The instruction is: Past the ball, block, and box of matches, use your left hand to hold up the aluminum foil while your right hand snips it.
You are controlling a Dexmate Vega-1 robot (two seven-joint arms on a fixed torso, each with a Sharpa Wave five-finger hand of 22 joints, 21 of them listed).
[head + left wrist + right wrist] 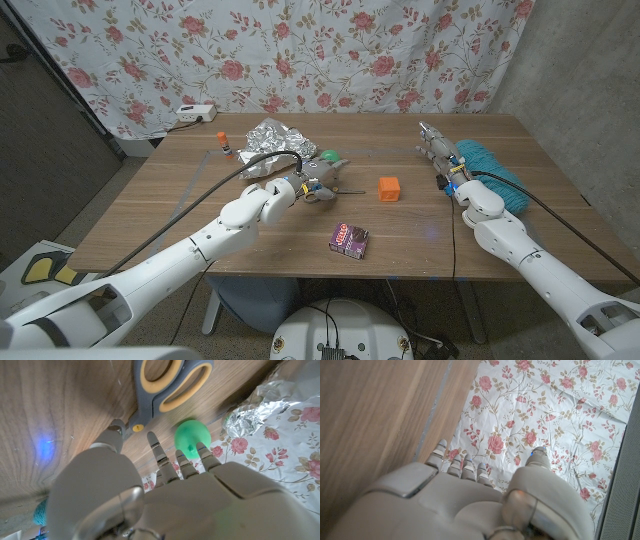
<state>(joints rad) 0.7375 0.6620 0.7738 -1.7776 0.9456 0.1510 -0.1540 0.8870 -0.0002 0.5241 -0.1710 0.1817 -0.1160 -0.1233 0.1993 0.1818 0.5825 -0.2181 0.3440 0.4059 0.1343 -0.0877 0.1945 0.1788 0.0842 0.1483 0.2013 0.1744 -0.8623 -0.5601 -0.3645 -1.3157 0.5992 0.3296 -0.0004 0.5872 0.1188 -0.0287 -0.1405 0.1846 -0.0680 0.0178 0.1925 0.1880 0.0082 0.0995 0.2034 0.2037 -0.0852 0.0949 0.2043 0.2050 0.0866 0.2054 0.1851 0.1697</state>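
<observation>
Foil, crumpled and shiny silver, sits in a lumpy heap at upper centre-left of the head view, on the wood-grain table. Just right of it lie a smooth green ball and grey scissors with yellow-lined oval handles. The left hand, matte grey, reaches near them with fingers spread and straight, holding nothing. An orange cube block sits at centre; a purple matchbox lies lower centre. The right hand is at upper right beside fuzzy teal yarn, fingers extended and empty.
</observation>
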